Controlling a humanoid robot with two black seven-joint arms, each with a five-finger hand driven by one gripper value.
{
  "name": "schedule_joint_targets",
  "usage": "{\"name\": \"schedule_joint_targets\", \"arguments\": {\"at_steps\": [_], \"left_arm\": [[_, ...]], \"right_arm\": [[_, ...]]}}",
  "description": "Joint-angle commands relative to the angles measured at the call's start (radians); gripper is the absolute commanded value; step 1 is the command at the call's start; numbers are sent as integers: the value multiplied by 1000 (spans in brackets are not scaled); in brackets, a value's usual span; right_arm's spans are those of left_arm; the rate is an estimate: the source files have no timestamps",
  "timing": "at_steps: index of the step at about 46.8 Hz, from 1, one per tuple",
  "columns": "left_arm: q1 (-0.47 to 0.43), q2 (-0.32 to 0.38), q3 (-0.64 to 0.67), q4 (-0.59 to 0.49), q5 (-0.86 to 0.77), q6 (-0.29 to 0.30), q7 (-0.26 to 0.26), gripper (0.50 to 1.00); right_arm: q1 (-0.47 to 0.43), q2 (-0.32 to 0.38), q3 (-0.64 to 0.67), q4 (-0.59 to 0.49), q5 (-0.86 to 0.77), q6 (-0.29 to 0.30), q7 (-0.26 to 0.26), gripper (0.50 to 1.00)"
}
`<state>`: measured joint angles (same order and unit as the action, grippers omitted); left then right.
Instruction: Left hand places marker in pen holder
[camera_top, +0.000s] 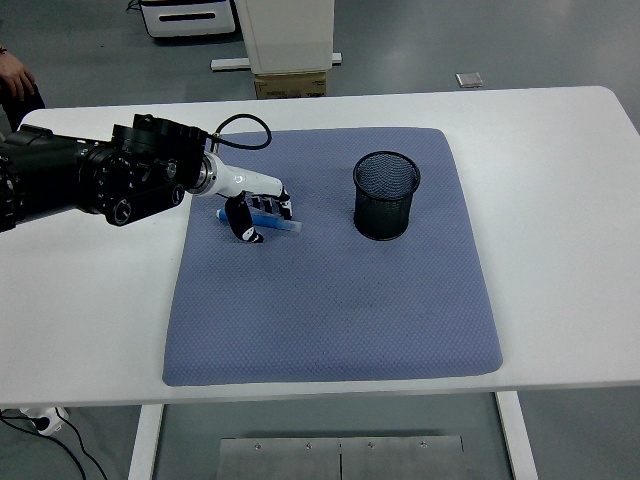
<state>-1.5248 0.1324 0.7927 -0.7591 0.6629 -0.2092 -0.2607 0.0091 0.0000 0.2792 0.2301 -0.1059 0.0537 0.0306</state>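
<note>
Flat on the mat (330, 300), marker (262, 220) lying left-right, left hand (255, 210) closing over it

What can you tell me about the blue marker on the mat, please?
The marker is a slim blue stick that looks like plastic, lying flat on the blue-grey mat, roughly level across the picture, left of the black mesh pen holder and apart from it. The left hand is closing over its middle, so only its two ends show, a short bit at the left and a longer one at the right. No cap or print can be made out. It is not yet lifted.
</note>
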Motion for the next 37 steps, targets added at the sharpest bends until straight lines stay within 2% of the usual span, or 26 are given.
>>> {"name": "schedule_joint_targets", "arguments": {"at_steps": [1, 37], "left_arm": [[0, 0, 0, 0, 0, 2, 0, 625], [-6, 0, -13, 12, 0, 7, 1, 616]], "right_arm": [[0, 0, 0, 0, 0, 0, 0, 1000], [0, 0, 0, 0, 0, 0, 0, 1000]]}}
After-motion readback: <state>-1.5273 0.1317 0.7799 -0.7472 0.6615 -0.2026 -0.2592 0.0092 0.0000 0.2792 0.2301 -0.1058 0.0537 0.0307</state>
